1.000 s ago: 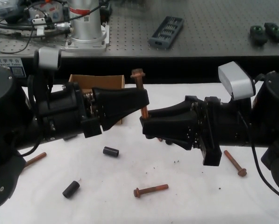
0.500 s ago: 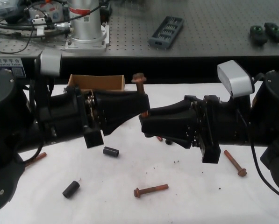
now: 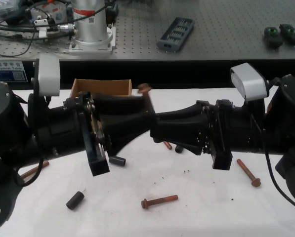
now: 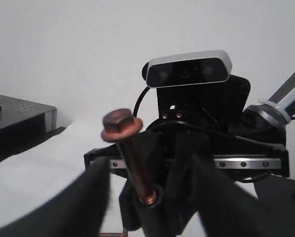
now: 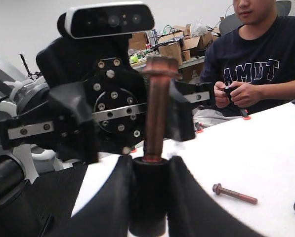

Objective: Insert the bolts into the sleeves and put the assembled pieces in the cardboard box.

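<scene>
Two hands meet over the worktop [image 3: 211, 212], near the cardboard box [image 3: 101, 87]. Your right hand [image 5: 149, 165] is clamped on a black sleeve [image 5: 148, 197], held upright. A copper-coloured bolt [image 5: 157, 108] stands in its mouth with most of the shank showing above it, so I judge it barely started rather than seated. Your left hand [image 3: 146, 109] has its fingers spread to either side of the bolt and grips nothing.

The main risk is the bolt tipping out. Only a shallow engagement seems to hold it, so any tilt of your right wrist on the way to the box could spill it. Drawing the left hand off sideways could catch a finger on the flanged head. That would lever the bolt over or twist the sleeve in the right hand's grip. A dropped bolt would land among the loose bolts [image 3: 159, 201] and loose sleeves [image 3: 74, 200] on the worktop and cost you a fresh pick. Push it home before carrying.
</scene>
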You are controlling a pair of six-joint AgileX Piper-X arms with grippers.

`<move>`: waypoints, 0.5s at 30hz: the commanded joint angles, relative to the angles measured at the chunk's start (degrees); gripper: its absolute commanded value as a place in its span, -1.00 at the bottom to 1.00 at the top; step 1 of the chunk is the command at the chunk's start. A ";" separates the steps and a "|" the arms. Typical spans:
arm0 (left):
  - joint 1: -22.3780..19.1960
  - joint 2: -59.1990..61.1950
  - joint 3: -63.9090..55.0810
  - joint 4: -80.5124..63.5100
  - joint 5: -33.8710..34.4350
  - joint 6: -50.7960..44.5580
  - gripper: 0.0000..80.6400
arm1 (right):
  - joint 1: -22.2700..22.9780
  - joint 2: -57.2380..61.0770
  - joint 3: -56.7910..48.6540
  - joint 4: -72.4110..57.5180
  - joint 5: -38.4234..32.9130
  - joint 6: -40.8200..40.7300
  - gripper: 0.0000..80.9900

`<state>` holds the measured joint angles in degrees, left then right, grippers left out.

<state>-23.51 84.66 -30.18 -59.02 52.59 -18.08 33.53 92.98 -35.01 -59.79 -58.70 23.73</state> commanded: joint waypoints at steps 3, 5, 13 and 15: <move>-0.06 0.01 -0.16 -2.85 -2.20 -8.30 0.37 | -0.20 0.05 -0.62 -1.01 0.35 0.28 -0.89; -0.06 0.01 -0.16 -4.91 -2.20 -11.12 0.32 | -0.20 0.05 -0.62 -1.01 0.35 0.28 -0.89; 3.63 -0.46 1.23 -9.07 -2.62 -18.29 0.24 | -1.39 3.03 -6.12 9.08 4.18 -1.03 -0.89; 5.94 -1.54 3.84 -9.04 -2.64 -18.28 0.16 | -1.61 5.41 -10.54 13.80 4.18 -1.03 -0.89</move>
<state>-19.35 84.26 -27.97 -67.12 50.18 -35.03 32.51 96.35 -41.50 -50.63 -54.94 23.17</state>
